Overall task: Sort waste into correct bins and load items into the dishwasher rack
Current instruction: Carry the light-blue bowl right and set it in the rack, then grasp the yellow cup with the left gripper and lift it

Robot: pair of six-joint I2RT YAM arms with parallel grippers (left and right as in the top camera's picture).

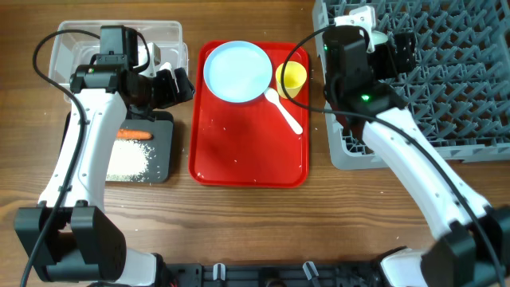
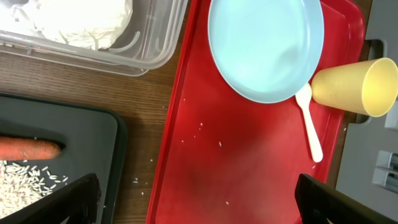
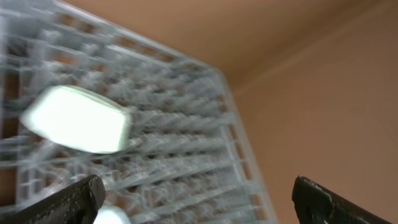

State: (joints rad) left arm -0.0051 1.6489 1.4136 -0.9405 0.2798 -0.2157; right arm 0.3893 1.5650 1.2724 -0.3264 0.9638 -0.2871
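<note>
The light blue plate (image 1: 237, 72), the yellow cup (image 1: 292, 78) standing upright and the white spoon (image 1: 285, 112) lie on the red tray (image 1: 247, 171). My left gripper (image 1: 171, 86) is open and empty between the clear tub (image 1: 119, 36) and the red tray. Its wrist view shows the jaws (image 2: 199, 205) over the red tray's left part, with the plate (image 2: 264, 46), cup (image 2: 357, 87), spoon (image 2: 310, 124), carrot (image 2: 31, 148) and rice (image 2: 25, 177). My right gripper (image 1: 402, 52) is open and empty over the grey rack (image 1: 446, 96). A pale green bowl (image 3: 78, 118) stands in the rack (image 3: 186, 162), blurred.
The black tray (image 1: 159, 159) holds the carrot (image 1: 134, 134) and a rice heap (image 1: 127, 163). White crumpled tissue (image 2: 81, 22) lies in the clear tub (image 2: 149, 53). A few rice grains lie on the red tray (image 2: 249, 162). Bare wood runs along the table's front.
</note>
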